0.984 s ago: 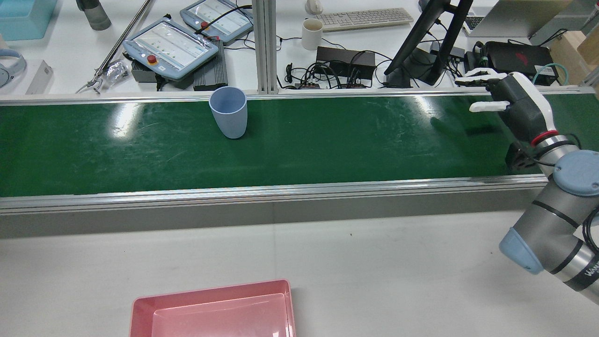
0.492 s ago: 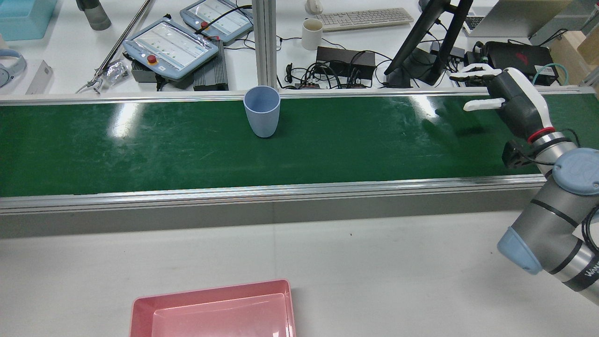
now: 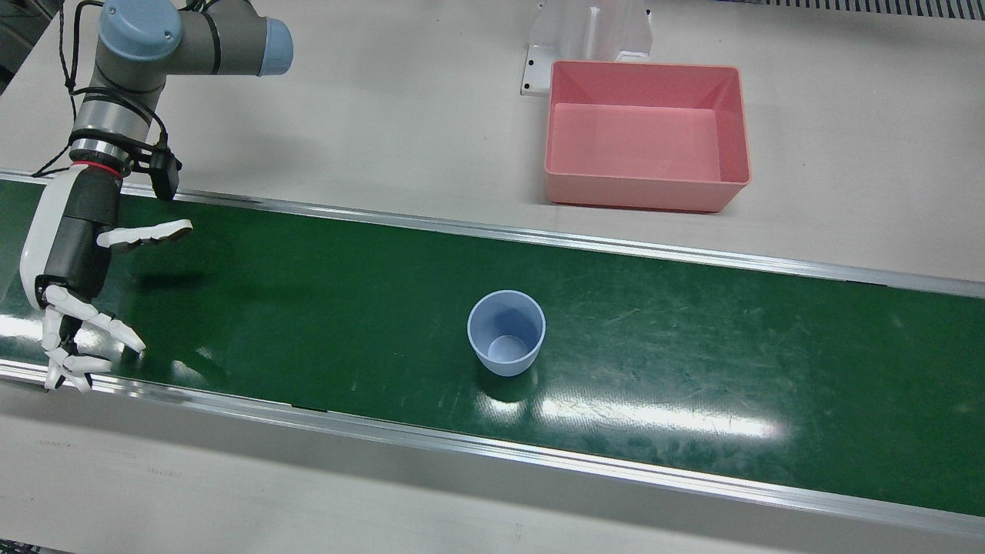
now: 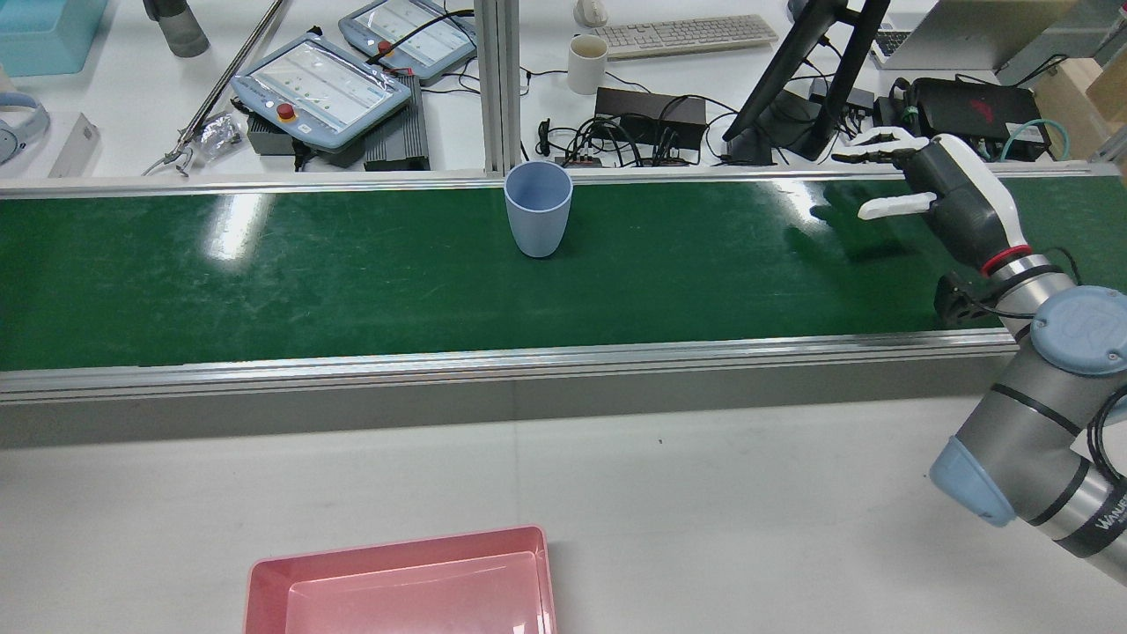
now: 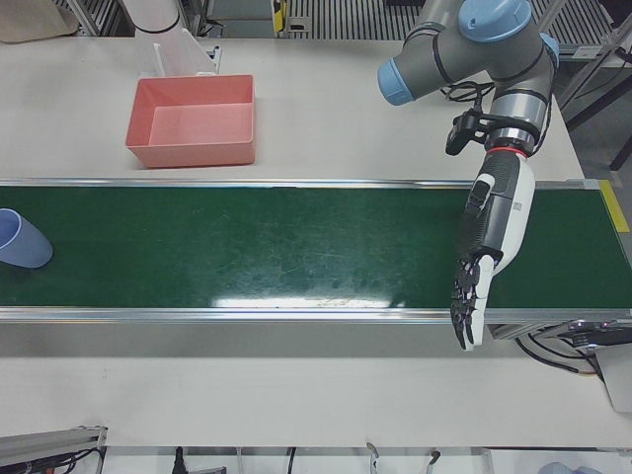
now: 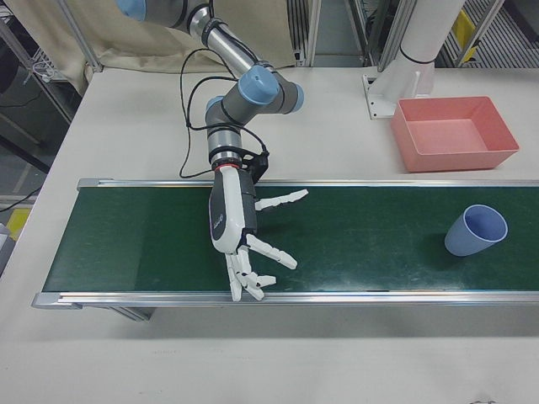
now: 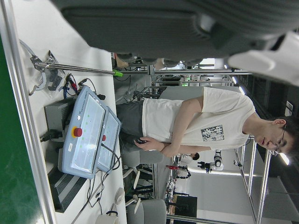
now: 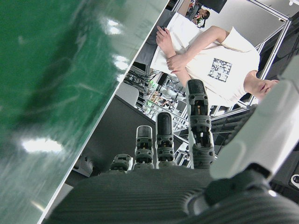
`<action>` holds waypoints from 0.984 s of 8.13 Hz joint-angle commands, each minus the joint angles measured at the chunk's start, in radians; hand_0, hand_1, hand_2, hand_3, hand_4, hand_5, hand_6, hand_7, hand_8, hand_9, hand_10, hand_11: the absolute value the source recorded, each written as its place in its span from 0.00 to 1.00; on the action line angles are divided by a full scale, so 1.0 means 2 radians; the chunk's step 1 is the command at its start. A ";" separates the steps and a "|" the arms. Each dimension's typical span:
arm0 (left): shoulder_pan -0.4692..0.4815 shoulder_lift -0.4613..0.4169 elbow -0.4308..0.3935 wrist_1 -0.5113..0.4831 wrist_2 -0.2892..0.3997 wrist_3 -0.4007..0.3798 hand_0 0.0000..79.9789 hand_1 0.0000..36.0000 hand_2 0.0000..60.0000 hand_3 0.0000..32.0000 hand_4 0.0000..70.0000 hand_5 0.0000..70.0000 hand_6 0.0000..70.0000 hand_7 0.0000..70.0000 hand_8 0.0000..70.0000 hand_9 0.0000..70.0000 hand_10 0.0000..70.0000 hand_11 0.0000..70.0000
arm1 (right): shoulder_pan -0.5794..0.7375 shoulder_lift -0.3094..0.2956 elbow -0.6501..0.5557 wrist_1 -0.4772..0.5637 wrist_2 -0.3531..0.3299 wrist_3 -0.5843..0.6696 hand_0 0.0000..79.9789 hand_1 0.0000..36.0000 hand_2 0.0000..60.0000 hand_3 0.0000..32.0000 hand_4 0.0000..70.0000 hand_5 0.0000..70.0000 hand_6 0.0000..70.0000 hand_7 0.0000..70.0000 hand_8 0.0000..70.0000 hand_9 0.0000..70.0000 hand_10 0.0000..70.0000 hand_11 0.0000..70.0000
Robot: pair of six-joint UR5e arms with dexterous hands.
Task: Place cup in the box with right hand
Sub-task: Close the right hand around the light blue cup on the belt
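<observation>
**Cup sits well to the left of your right hand, along the belt**

Near to far in the rear view: the pink box (image 4: 401, 581) is closest, on the white table on the robot's side of the belt. Nothing in it. Next is the green belt (image 4: 264, 291), running left-right across the view. The blue cup (image 4: 538, 209) stands upright on it, mouth up, close to the far rail and just right of the post behind it.

Your right hand (image 4: 924, 180) is over the right end of the belt, also toward the far rail. Fingers are spread wide, thumb out to the side, holding nothing. The right-front view shows the same: right hand (image 6: 244, 244) splayed above the belt, cup (image 6: 476, 230) well apart from it further along the belt.

So the relation that matters: the cup lies to the hand's left along the belt's length, at roughly the same depth across it. The gap is mostly sideways. The cup's long axis is vertical, so a side wrap with the thumb opposed looks right to me.

The left hand (image 5: 489, 247) hangs over the other end of the belt, fingers extended, empty. In the left-front view the cup (image 5: 22, 240) is well apart from it.

The box is on the near side, so the carry comes back toward the robot and leftward.
</observation>
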 commanded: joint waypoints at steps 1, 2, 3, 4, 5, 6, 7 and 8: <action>0.000 0.000 -0.001 0.000 0.000 0.000 0.00 0.00 0.00 0.00 0.00 0.00 0.00 0.00 0.00 0.00 0.00 0.00 | 0.002 -0.001 -0.002 0.008 0.009 0.006 0.54 0.02 0.00 0.00 0.51 0.03 0.14 0.66 0.15 0.30 0.06 0.09; 0.000 -0.001 0.000 0.000 0.000 0.000 0.00 0.00 0.00 0.00 0.00 0.00 0.00 0.00 0.00 0.00 0.00 0.00 | 0.002 -0.002 -0.003 0.016 0.010 0.006 0.54 0.01 0.00 0.00 0.49 0.03 0.14 0.65 0.15 0.30 0.06 0.09; 0.000 0.000 -0.001 0.000 0.000 0.000 0.00 0.00 0.00 0.00 0.00 0.00 0.00 0.00 0.00 0.00 0.00 0.00 | 0.003 -0.002 -0.005 0.019 0.010 0.009 0.53 0.01 0.00 0.00 0.47 0.03 0.14 0.64 0.15 0.29 0.06 0.09; 0.000 0.000 -0.001 0.000 0.000 0.000 0.00 0.00 0.00 0.00 0.00 0.00 0.00 0.00 0.00 0.00 0.00 0.00 | 0.000 -0.001 -0.004 0.016 0.010 0.009 0.53 0.00 0.00 0.00 0.47 0.03 0.14 0.65 0.15 0.29 0.07 0.10; 0.000 0.000 -0.001 0.000 0.000 0.000 0.00 0.00 0.00 0.00 0.00 0.00 0.00 0.00 0.00 0.00 0.00 0.00 | 0.000 -0.001 -0.003 0.015 0.010 0.008 0.53 0.00 0.00 0.00 0.48 0.03 0.14 0.65 0.15 0.30 0.07 0.10; 0.000 0.000 0.000 0.000 0.000 0.000 0.00 0.00 0.00 0.00 0.00 0.00 0.00 0.00 0.00 0.00 0.00 0.00 | -0.001 -0.001 -0.001 0.014 0.010 0.008 0.53 0.00 0.00 0.00 0.49 0.03 0.14 0.65 0.16 0.30 0.07 0.10; 0.000 0.000 0.000 0.000 0.000 0.000 0.00 0.00 0.00 0.00 0.00 0.00 0.00 0.00 0.00 0.00 0.00 0.00 | -0.001 -0.002 -0.001 0.014 0.010 0.007 0.53 0.00 0.00 0.00 0.49 0.03 0.14 0.66 0.16 0.30 0.06 0.09; 0.000 0.000 0.000 0.000 0.000 0.000 0.00 0.00 0.00 0.00 0.00 0.00 0.00 0.00 0.00 0.00 0.00 0.00 | -0.006 -0.002 -0.002 0.013 0.009 0.005 0.53 0.01 0.00 0.00 0.50 0.03 0.14 0.66 0.16 0.30 0.06 0.08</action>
